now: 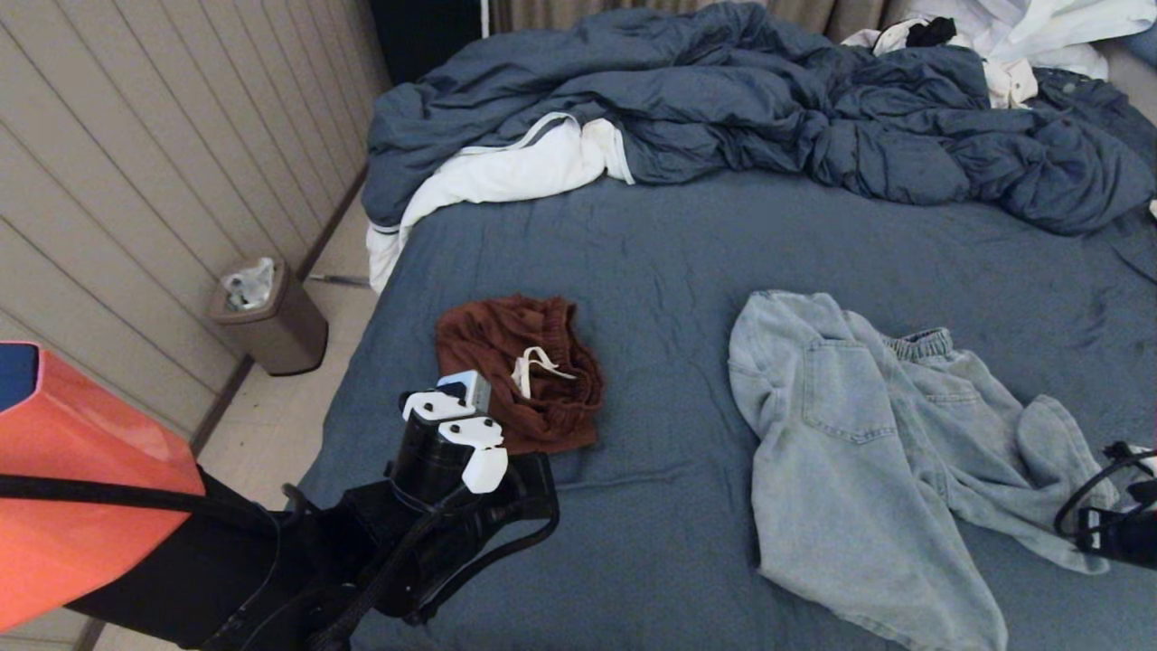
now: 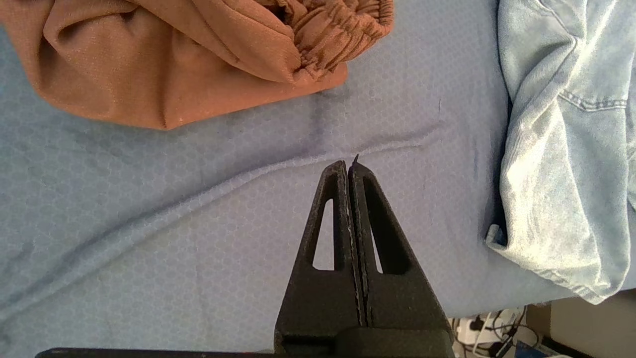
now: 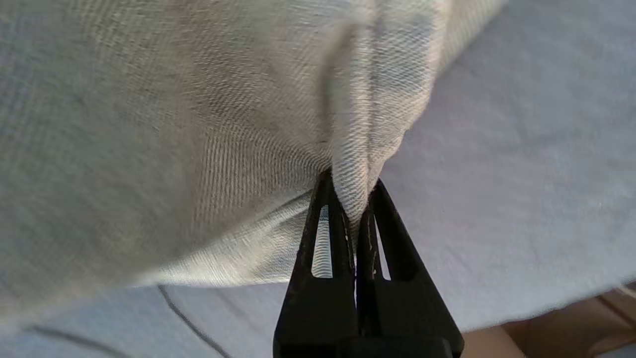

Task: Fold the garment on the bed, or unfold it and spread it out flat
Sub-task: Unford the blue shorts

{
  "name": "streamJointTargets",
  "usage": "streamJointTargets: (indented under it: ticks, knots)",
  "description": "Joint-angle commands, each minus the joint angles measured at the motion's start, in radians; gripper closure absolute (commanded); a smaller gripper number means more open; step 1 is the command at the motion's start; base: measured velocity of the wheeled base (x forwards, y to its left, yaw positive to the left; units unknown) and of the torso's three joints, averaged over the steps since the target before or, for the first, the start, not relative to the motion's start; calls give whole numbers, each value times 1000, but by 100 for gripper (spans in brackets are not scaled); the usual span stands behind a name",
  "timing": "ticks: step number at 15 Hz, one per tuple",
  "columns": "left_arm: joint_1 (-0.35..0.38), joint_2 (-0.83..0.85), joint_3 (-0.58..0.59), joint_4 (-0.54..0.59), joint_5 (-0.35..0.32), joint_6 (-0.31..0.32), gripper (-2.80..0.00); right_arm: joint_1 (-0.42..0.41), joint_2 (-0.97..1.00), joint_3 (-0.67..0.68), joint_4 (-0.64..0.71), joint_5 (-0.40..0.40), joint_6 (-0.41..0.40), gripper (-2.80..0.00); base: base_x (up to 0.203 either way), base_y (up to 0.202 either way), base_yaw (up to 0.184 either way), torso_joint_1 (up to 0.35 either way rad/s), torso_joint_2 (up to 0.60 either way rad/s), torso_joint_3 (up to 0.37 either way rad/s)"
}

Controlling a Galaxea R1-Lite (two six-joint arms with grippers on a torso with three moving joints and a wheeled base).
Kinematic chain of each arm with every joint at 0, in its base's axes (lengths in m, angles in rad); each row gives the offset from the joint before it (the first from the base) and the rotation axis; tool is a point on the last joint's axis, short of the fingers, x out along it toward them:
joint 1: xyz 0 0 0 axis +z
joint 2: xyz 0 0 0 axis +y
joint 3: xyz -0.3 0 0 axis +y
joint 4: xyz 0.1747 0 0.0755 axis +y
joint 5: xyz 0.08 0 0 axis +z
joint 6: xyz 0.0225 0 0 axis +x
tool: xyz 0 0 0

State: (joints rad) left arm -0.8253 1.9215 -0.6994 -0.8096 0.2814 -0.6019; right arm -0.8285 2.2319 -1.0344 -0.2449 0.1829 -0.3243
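Left arm (image 1: pixel 298 561): black housing, jointed segments, black cables looped alongside. Wrist unit: black cylinder with white plastic brackets and a small grey-white block, probably the camera housing. Orange-red body panel (image 1: pixel 81 488) with a dark blue patch at its upper corner and a black band across it. Left gripper (image 2: pixel 349 166): two matte black tapered fingers, each with an elongated triangular cut-out. Right gripper (image 3: pixel 354 191): identical fingers. Right arm (image 1: pixel 1116 524): black, looped black cable.

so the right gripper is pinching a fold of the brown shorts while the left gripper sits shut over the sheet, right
Not quite. The right gripper is pinching a fold of the light denim shorts, as the right wrist view shows. The brown shorts lie untouched. The left gripper is shut over the sheet.
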Motion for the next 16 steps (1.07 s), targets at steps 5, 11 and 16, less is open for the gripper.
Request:
streamJointTargets:
  ticks: [5,11,16]
  knots:
    - [0,-9,1,-5,2,-4,0,-132,-98,171,-10,43,-20,0,0,0,0,0,0,0]
    - [0,-15,3,-5,4,-4,0,-135,-107,403,-196,50,-34,0,0,0,0,0,0,0]
    - [0,-16,3,-5,4,-4,0,-135,-42,610,-529,49,-52,0,0,0,0,0,0,0]
